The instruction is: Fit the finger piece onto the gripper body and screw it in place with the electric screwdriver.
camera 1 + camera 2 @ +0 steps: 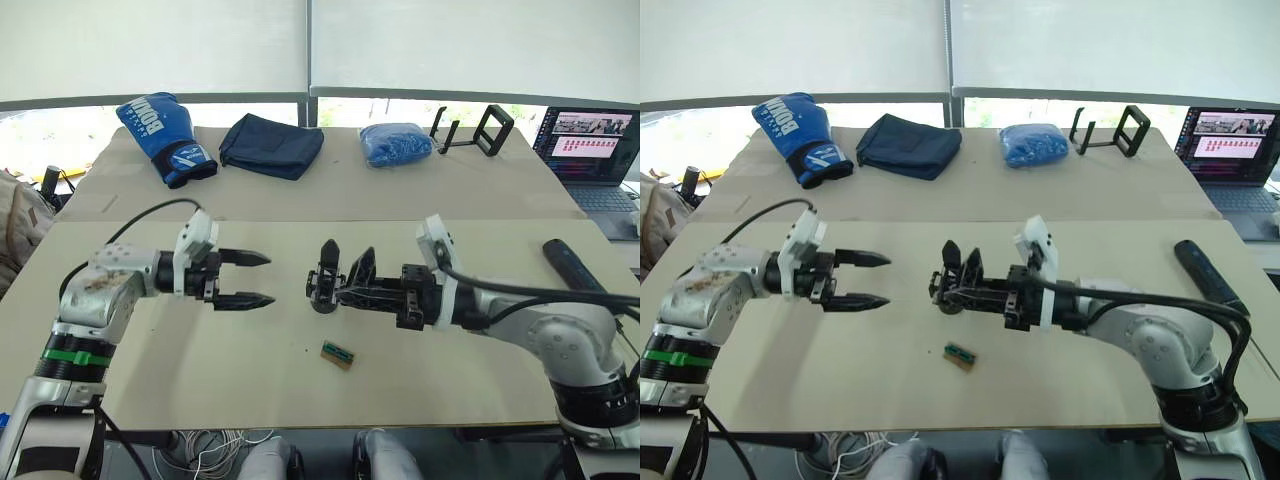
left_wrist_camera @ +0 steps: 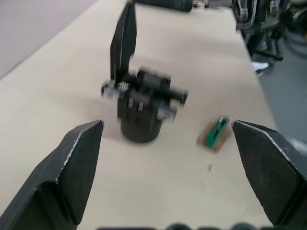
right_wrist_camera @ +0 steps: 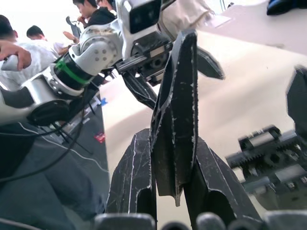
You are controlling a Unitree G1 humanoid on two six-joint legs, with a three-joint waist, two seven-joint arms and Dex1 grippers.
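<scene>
On the pale tabletop (image 1: 180, 380), the small black gripper body with a round base and linkages (image 1: 322, 288) stands just left of centre in the left eye view, one pointed finger sticking straight up. From the left wrist view it sits upright on its round base, square between that arm's claws.

The right gripper (image 1: 352, 293) reaches in from the right of the frame and stops just beside the gripper body. Its two black fingers are pressed in on the small black tapered finger piece (image 3: 175, 110), which rises between them, scuffed along its edges. I cannot tell whether the piece touches the body.

The left gripper (image 1: 268, 279) hangs at centre left with its two pointed claws spread wide apart, aimed at the body across a clear gap and holding nothing.

The long matte-black cylinder of the electric screwdriver (image 1: 571, 264) lies on the table at the right edge, well apart from both grippers. A small green-and-brown block (image 1: 337, 354) lies flat on the table below the body, toward the bottom centre.

Along the top of the frame sit a blue boxing glove (image 1: 166, 137), a folded dark navy cloth (image 1: 271, 146), a crumpled blue cloth (image 1: 395, 143), a black wire stand (image 1: 474, 130) and an open laptop (image 1: 590, 145) at upper right.
</scene>
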